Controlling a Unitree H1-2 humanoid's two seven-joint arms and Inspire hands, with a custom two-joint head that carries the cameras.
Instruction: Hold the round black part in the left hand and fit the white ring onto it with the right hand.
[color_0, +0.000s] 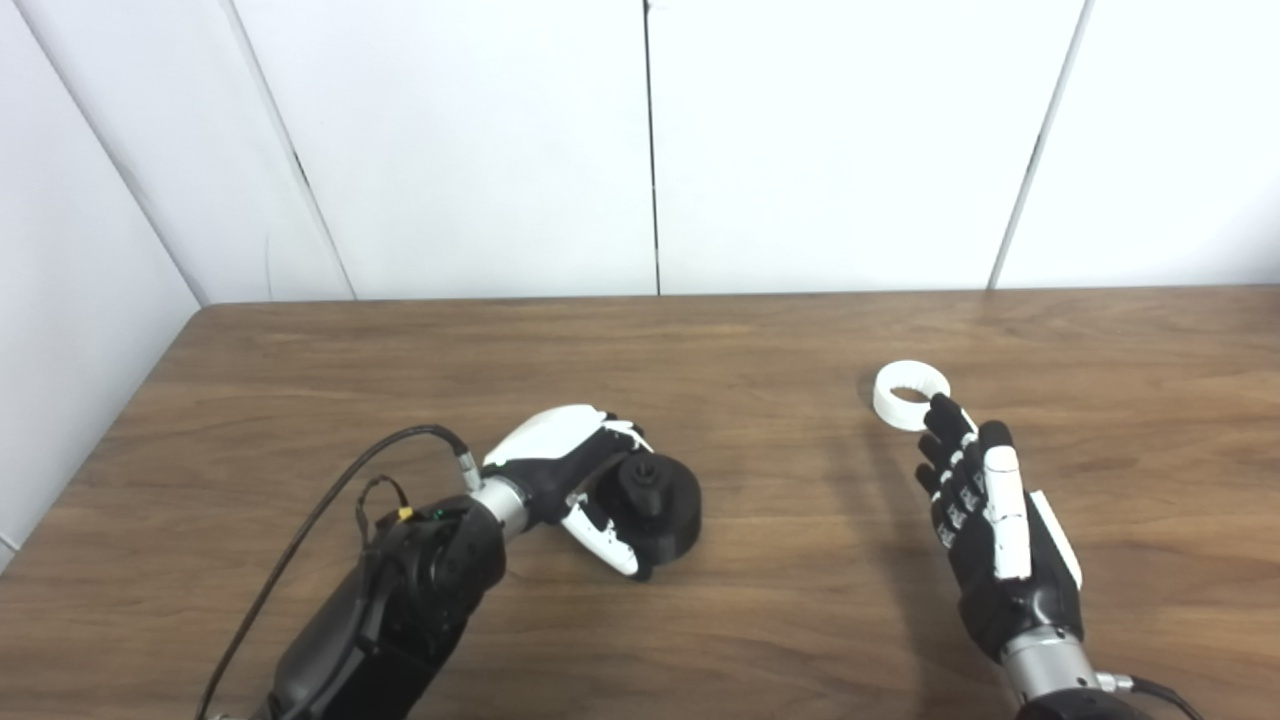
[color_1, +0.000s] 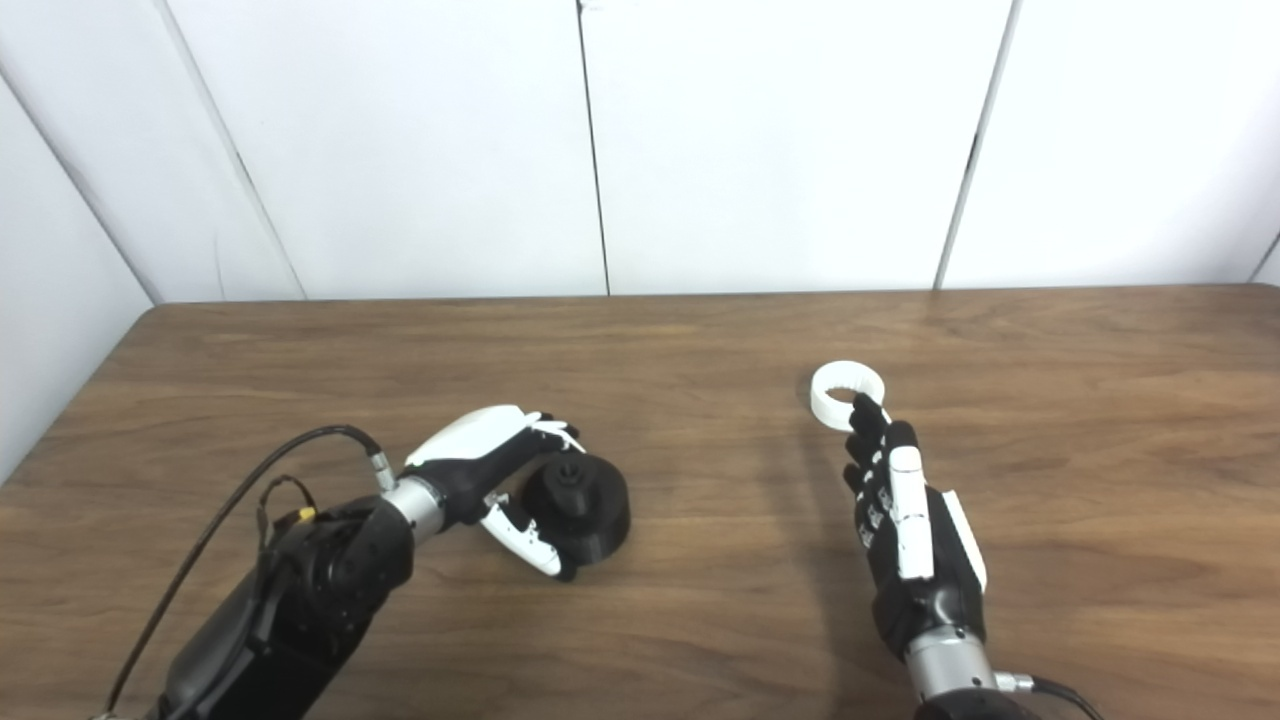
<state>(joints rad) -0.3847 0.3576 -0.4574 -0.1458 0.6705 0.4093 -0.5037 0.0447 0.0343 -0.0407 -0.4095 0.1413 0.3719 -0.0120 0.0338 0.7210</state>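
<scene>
Two hands over the wooden table: left hand curls its fingers around the round black part near centre, while right hand, fingers straight and together, reaches fingertips beside the white ring lying far right.

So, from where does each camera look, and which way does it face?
Left eye view: on the head, looking down at the table; both arms enter from below, left hand around the black part.
Right eye view: beside it, same direction; right hand open, fingertips at the ring.
Shared: the same scene, slightly shifted.
</scene>
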